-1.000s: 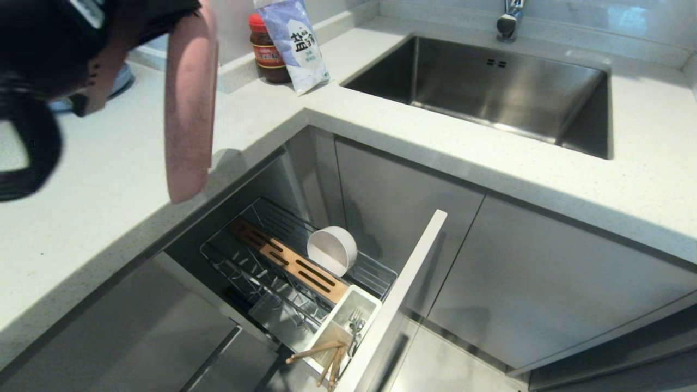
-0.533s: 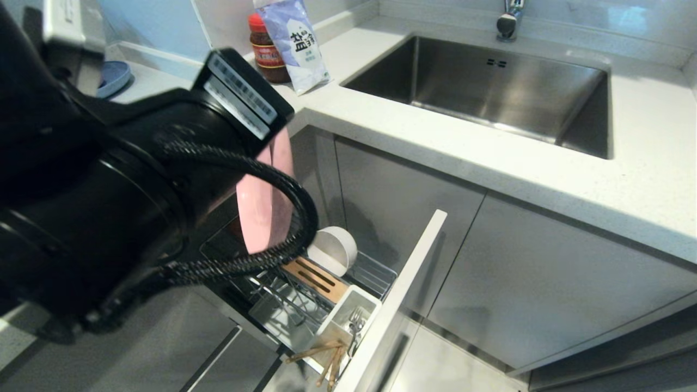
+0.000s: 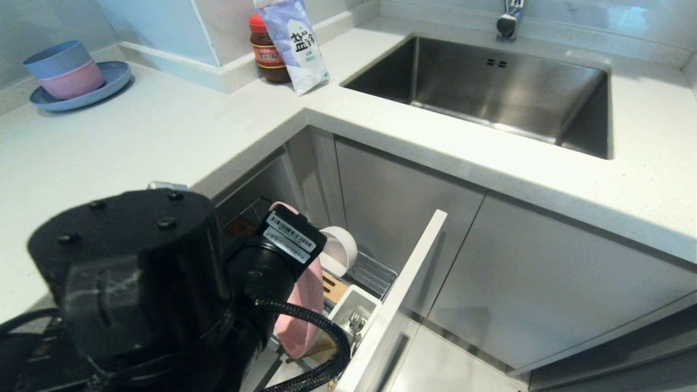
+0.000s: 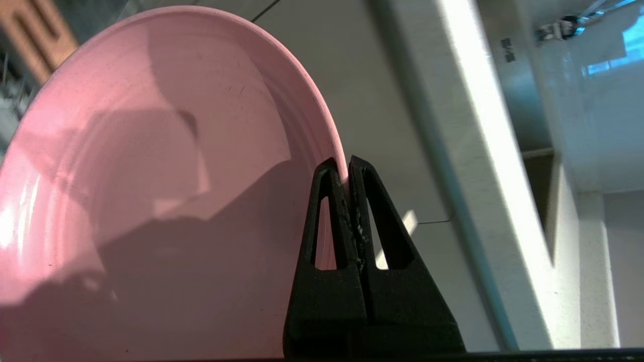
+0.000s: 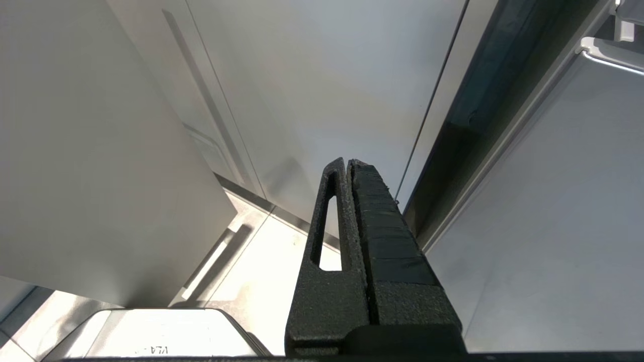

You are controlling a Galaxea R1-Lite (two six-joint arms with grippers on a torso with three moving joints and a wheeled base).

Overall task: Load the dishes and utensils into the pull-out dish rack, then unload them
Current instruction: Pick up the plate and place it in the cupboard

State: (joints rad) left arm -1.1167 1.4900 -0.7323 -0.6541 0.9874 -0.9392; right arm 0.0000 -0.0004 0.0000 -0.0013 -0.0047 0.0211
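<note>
Low in the head frame, the left gripper (image 4: pixel 347 168) is clamped on the rim of the pink plate (image 3: pixel 305 313), carrying it edge-on over the pull-out dish rack (image 3: pixel 375 275); whether it's seated between prongs is hard to tell. Just beyond, the fork (image 3: pixel 356 324) sits in the cutlery cup (image 3: pixel 354 299) and the off-white bowl (image 3: pixel 340 250) is already racked, so loading looks nearly done with all the unloading left. The right gripper (image 5: pixel 347 163) is pinched closed on nothing, parked by the cabinets.

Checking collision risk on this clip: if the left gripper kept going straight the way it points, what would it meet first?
Probably the pull-out dish rack: the left gripper, shut on the pink plate, points roughly level, with the plate hanging low over it, so the plate's lower edge would likely touch first. Depth is unclear.
</note>
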